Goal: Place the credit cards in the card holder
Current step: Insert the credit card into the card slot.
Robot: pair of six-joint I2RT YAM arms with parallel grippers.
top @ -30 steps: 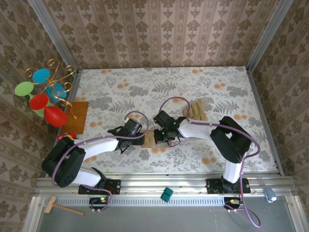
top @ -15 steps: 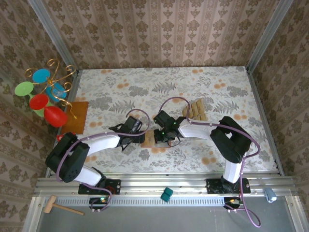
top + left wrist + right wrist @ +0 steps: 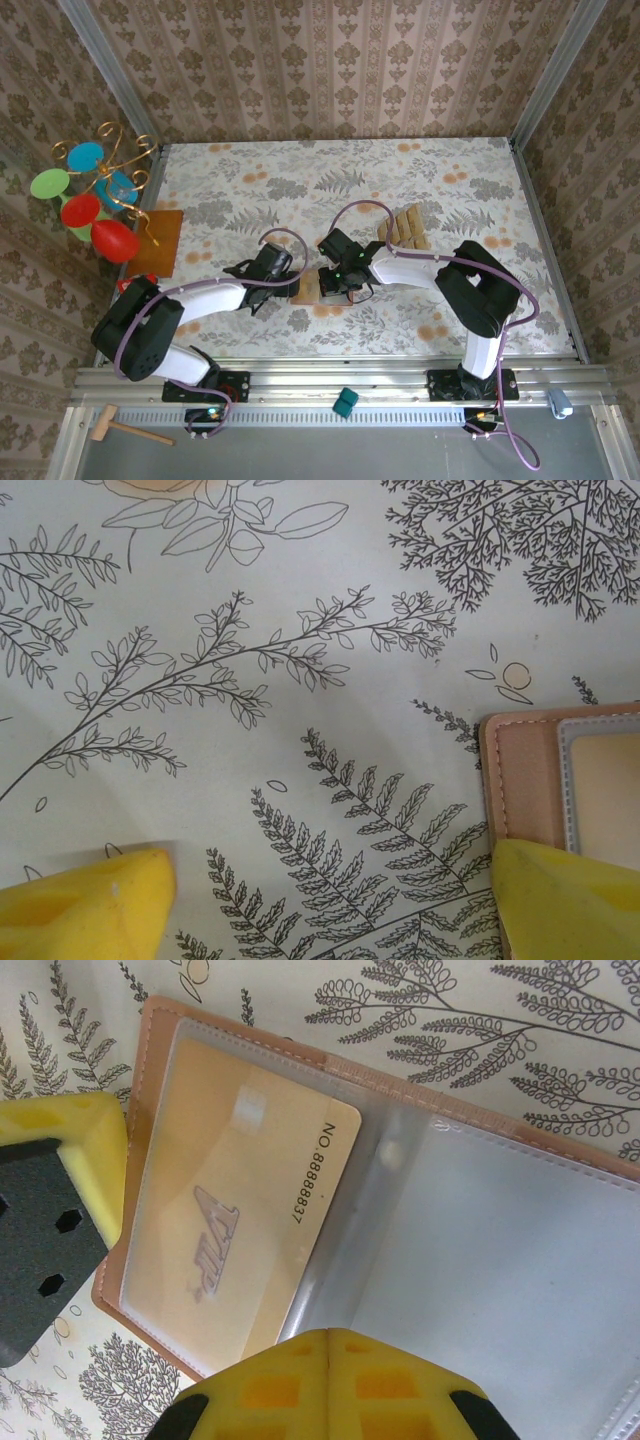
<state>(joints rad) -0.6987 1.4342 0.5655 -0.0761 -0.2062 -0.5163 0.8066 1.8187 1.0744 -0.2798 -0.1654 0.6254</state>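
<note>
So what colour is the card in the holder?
Tan-gold card; the right wrist view shows it best.

Left gripper (image 3: 291,281), right gripper (image 3: 333,285) flank card holder (image 3: 309,291); credit cards (image 3: 405,228) farther back.

The card holder (image 3: 309,289) lies on the surface (image 3: 450,180). One card (image 3: 235,1245) sits in its sleeve; the other credit cards (image 3: 405,228) lie behind it, to the right.

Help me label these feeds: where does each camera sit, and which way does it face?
Top external: above and behind, looking down on the table; both arms show.
Left wrist: looking down past the open left gripper at the card holder.
Right wrist: looking down past the shut right gripper onto it.
Both wrist views share the card holder.
</note>
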